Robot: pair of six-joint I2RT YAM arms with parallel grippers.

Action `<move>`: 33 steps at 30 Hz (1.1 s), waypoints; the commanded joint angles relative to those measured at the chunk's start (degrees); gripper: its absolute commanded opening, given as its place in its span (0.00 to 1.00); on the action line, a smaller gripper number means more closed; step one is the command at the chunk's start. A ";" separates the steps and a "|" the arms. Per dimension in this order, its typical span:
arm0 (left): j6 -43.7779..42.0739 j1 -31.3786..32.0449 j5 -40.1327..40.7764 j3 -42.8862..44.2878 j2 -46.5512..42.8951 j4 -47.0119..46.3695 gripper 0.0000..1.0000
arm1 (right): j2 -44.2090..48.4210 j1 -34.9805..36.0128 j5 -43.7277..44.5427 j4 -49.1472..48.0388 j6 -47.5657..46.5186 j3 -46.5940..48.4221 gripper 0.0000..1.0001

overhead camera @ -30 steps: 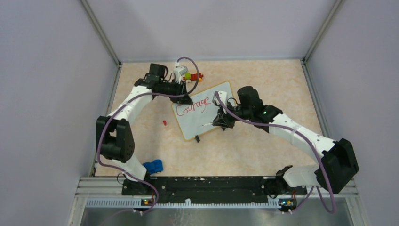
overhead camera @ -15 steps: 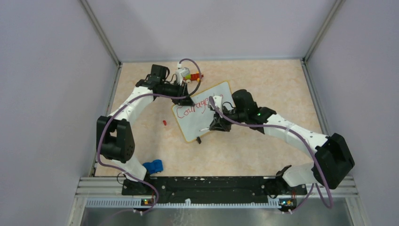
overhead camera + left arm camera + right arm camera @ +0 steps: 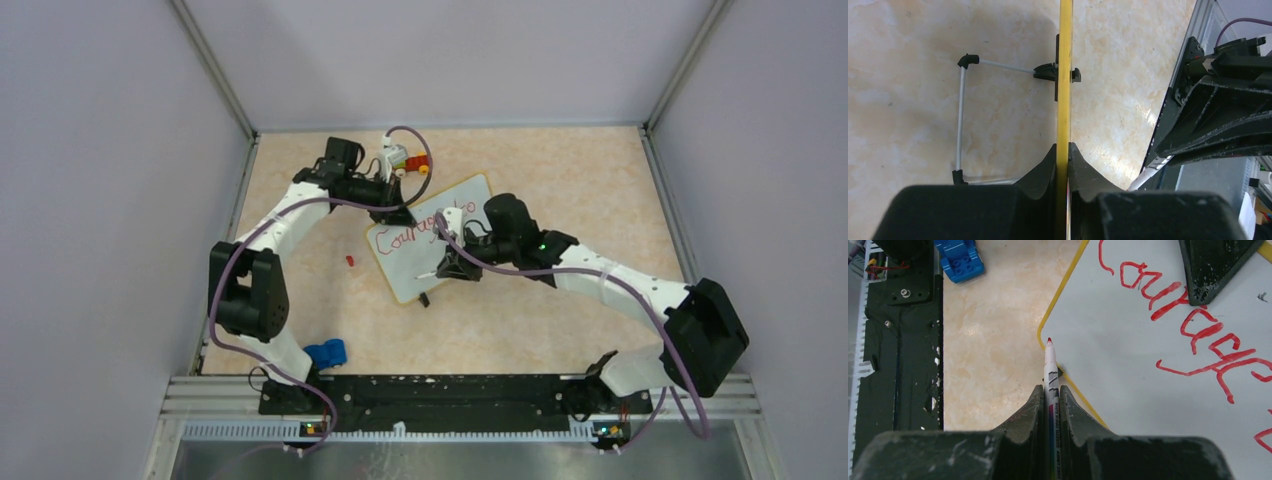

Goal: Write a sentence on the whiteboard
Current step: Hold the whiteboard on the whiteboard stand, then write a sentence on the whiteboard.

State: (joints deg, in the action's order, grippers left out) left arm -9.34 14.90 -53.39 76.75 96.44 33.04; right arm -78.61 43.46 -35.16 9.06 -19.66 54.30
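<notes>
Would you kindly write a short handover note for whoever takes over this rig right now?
Left gripper: shut on the whiteboard at its rim.
Right gripper: shut on the red marker, with its tip at the board's lower-left rim; contact unclear.
Done: the sentence reads "Courage", with a few strokes after it.
Left: the remaining words; the lower part of the board is bare.

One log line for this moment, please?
left gripper: clamps glossy white whiteboard rim | right gripper: holds red-tipped marker | written: red "Courage"
</notes>
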 commanded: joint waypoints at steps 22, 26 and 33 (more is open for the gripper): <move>-4.72 1.54 -1.80 6.76 8.93 9.95 0.00 | -2.95 10.26 22.05 -9.40 4.51 2.20 0.00; -5.10 1.54 -2.16 6.90 9.19 10.10 0.00 | -3.49 10.25 23.36 -12.52 4.25 0.92 0.00; -5.62 1.52 -2.37 6.38 8.69 10.35 0.00 | -4.44 10.30 25.05 -15.41 4.17 -0.34 0.00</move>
State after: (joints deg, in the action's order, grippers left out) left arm -12.16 14.94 -56.77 84.07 103.39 38.72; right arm -82.67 53.23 -11.81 -1.69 -16.23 54.30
